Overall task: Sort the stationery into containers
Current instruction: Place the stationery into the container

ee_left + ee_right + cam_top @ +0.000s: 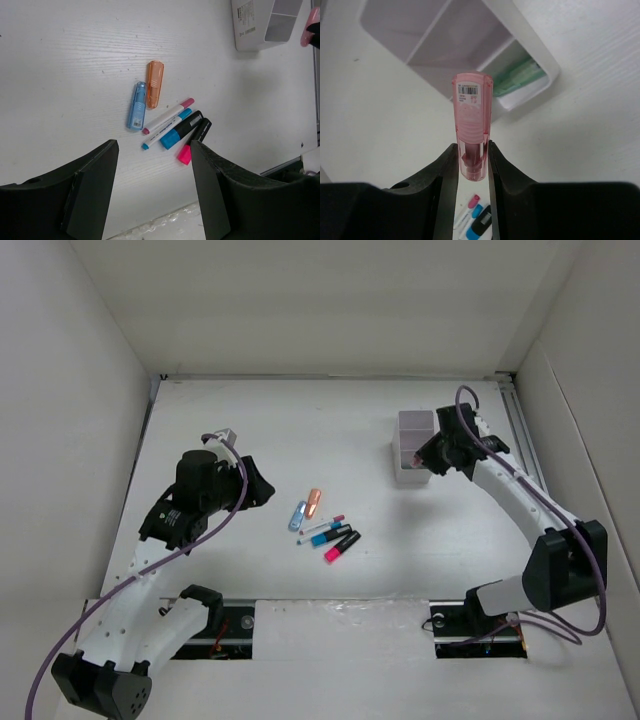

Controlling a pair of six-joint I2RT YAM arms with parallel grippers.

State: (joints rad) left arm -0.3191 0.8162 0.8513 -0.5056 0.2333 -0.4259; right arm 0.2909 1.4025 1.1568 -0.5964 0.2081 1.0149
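My right gripper [473, 157] is shut on a pink stubby piece [471, 117] and holds it above the white divided box [535, 60], over the near compartments. A green piece [516, 77] lies in the box's end compartment. The box stands at the back right of the table [413, 445], with my right gripper [432, 456] beside it. My left gripper [152, 192] is open and empty, hovering near the loose pile: a blue piece [136, 105], an orange piece [154, 83], two thin white pens [167, 116], a black marker with blue end [181, 130] and one with pink end [194, 142].
The pile lies mid-table in the top view [325, 524]. White walls enclose the table on the left, back and right. A metal rail [340, 615] runs along the back edge.
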